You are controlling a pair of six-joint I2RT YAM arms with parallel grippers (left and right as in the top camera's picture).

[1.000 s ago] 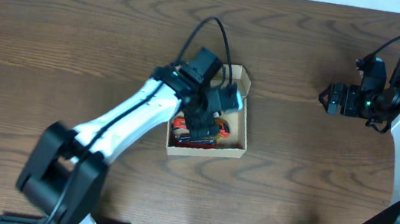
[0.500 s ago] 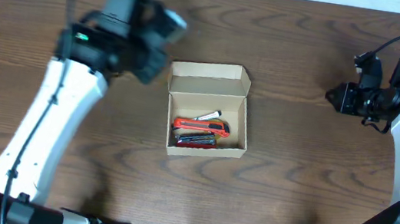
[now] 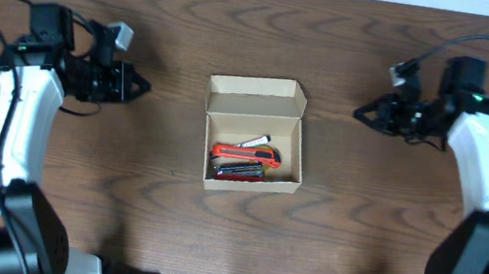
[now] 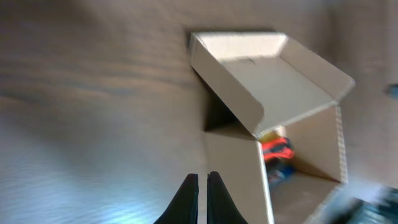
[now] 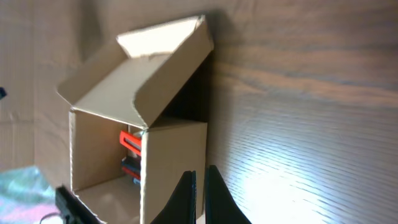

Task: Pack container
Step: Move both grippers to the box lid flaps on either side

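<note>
Overhead, we see a small tan box [image 3: 250, 182] in the middle of a brown wooden table [image 3: 124, 187]. Its lid [image 3: 257, 100] stands open, hinged at the far edge. Inside, toward the near end, lies a small cluster of items [image 3: 241, 160], red and dark, with one pale piece on top. The far end of the floor is bare.

The left gripper [image 3: 140, 85] hangs well to the left of the box and the right gripper [image 3: 361, 113] well to its right. Both point inward at it and neither touches it. In each wrist view the fingers [image 4: 186, 199] and [image 5: 217, 190] are pinched almost together with nothing between them, so we read both tools as clenched and empty.

We judge the filling to be done or nearly done, since no loose objects show on the table. What appears to be left is folding the lid down and closing the box.

Several things are hard to make out. We cannot name the items in the box, as they are small overhead and mostly hidden by the walls in the wrist views. Both wrist pictures are blurred, the left more so. Blurry shapes at their lower corners are cut off and we cannot identify them.
</note>
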